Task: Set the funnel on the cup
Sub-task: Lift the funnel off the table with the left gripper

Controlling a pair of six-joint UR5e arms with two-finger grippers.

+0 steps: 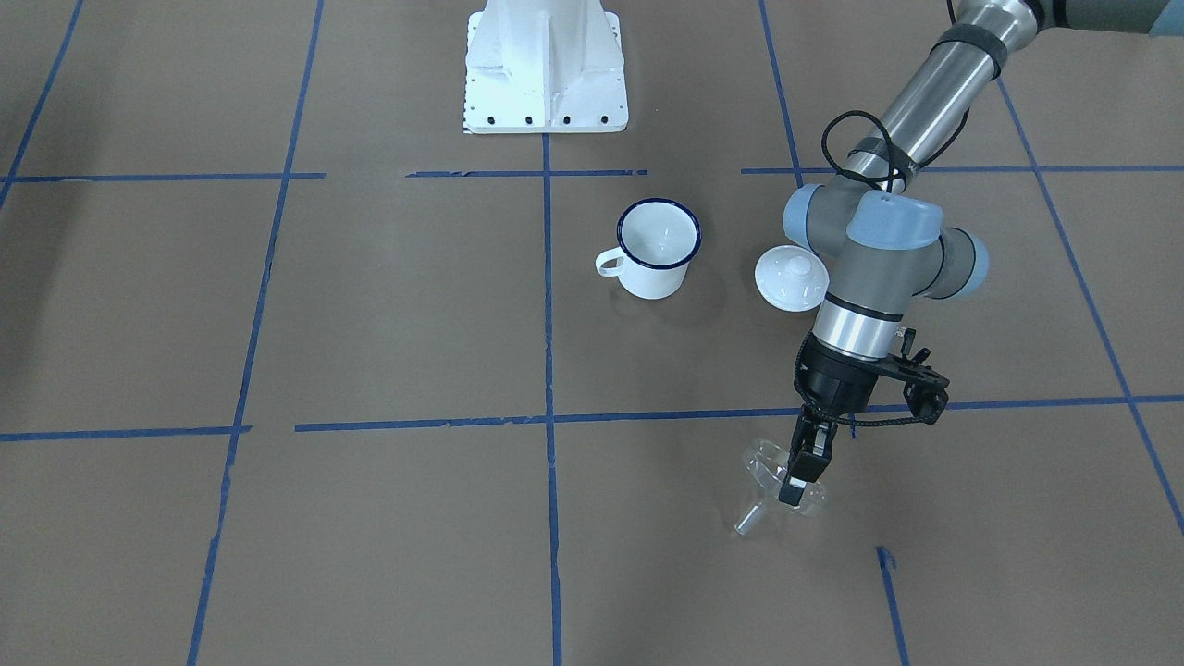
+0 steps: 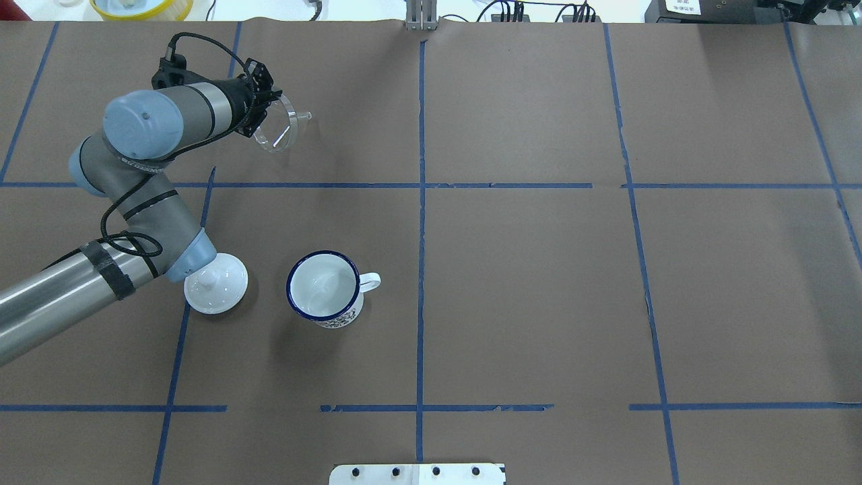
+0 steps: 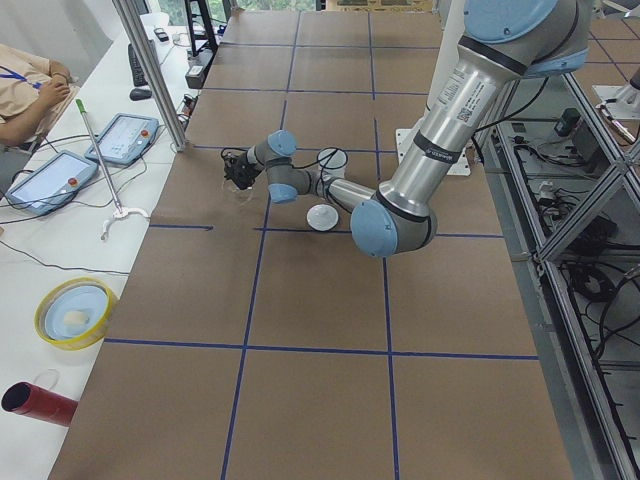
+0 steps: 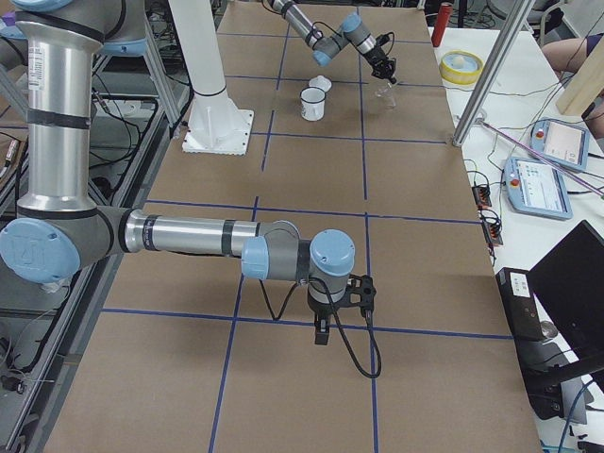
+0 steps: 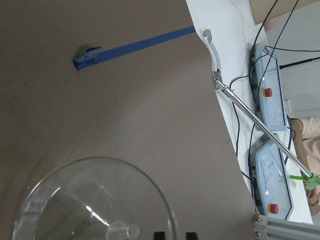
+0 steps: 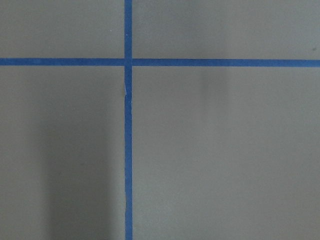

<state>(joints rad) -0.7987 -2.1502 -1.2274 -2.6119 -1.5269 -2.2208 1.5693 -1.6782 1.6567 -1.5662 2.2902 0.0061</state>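
The clear plastic funnel (image 1: 760,467) is tilted, spout (image 1: 746,524) pointing away from the arm. My left gripper (image 1: 794,488) is shut on its rim, low over the table's far left part. It shows in the overhead view (image 2: 283,128) and fills the lower left of the left wrist view (image 5: 95,200). The white enamel cup (image 1: 657,250) with a dark blue rim stands upright and empty near the table's middle (image 2: 325,289), well apart from the funnel. My right gripper (image 4: 321,335) shows only in the exterior right view; I cannot tell whether it is open or shut.
A white domed lid with a knob (image 1: 791,277) lies beside the cup, under my left arm's wrist. The robot's white base (image 1: 546,69) stands behind the cup. Blue tape lines cross the brown table. The right wrist view shows only table and tape.
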